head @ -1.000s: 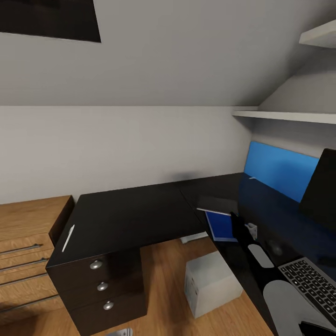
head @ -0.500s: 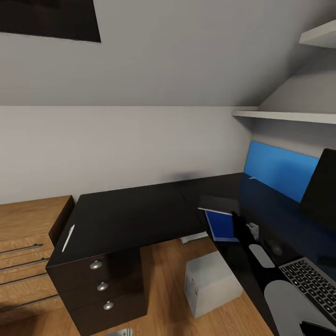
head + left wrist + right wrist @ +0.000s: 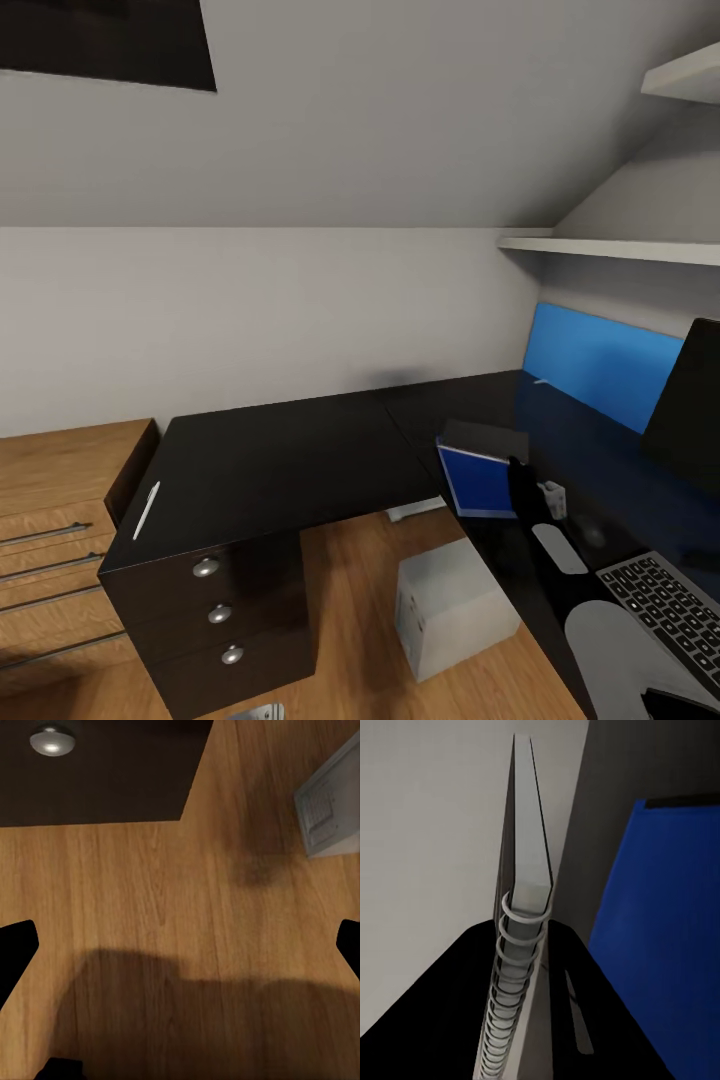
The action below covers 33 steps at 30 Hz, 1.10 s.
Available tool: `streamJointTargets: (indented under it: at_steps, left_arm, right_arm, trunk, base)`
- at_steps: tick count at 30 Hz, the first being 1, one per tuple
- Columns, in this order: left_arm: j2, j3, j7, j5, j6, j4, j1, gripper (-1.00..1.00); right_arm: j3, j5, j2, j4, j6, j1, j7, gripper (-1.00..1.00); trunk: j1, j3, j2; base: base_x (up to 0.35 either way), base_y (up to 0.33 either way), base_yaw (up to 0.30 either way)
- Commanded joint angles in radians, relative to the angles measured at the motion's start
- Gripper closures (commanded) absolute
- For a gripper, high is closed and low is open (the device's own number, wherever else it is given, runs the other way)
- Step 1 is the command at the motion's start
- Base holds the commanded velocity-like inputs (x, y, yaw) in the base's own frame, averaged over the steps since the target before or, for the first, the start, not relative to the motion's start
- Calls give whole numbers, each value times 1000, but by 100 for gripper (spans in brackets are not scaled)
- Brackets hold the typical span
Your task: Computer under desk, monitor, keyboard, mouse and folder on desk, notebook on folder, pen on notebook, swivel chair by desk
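A black robot arm reaches over a glossy black desk [image 3: 600, 470] with a bright blue back panel. Its right gripper [image 3: 535, 490] is clamped on a thin dark grey spiral-bound notebook [image 3: 487, 438], held just above a bright blue flat folder [image 3: 478, 483] lying near the desk's edge. From the right wrist, the notebook [image 3: 526, 870] shows edge-on, its wire coil between the dark fingers, the folder [image 3: 660, 937] beside it.

A slim dark grey keyboard [image 3: 665, 605] sits further along the desk, near a wide black monitor [image 3: 690, 410]. A small pale grey computer tower [image 3: 450, 605] stands on the wood floor by the desk. A thin pale pen [image 3: 146, 510] lies on a neighbouring black cabinet desk [image 3: 270, 470] with round silver knobs.

The left gripper [image 3: 180, 945] hangs over the floor, fingers spread wide apart.
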Motion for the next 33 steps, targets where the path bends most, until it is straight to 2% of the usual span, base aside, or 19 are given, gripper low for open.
streamJointTargets:
  at_steps: [1,8,17,33]
  left_arm:
    - [1,-3,8,7,3,-2,0,-100]
    - [1,-3,8,5,3,-3,0,-100]
    - [1,-3,8,5,2,-3,0,-100]
    - [1,-4,7,3,2,-3,0,-100]
  right_arm:
    - [1,-10,0,2,-3,-1,4,100]
    - [3,-10,1,4,-6,-1,-9,100]
    - [4,-11,1,3,-6,-1,-120,100]
    - [4,-9,3,3,-8,-1,-139,100]
  trunk:
    - [0,-1,-1]
    - [0,-1,-1]
    - [0,-1,-1]
    - [0,-1,-1]
  base:
    - [0,0,0]
    - [0,0,0]
    - [0,0,0]
    - [0,0,0]
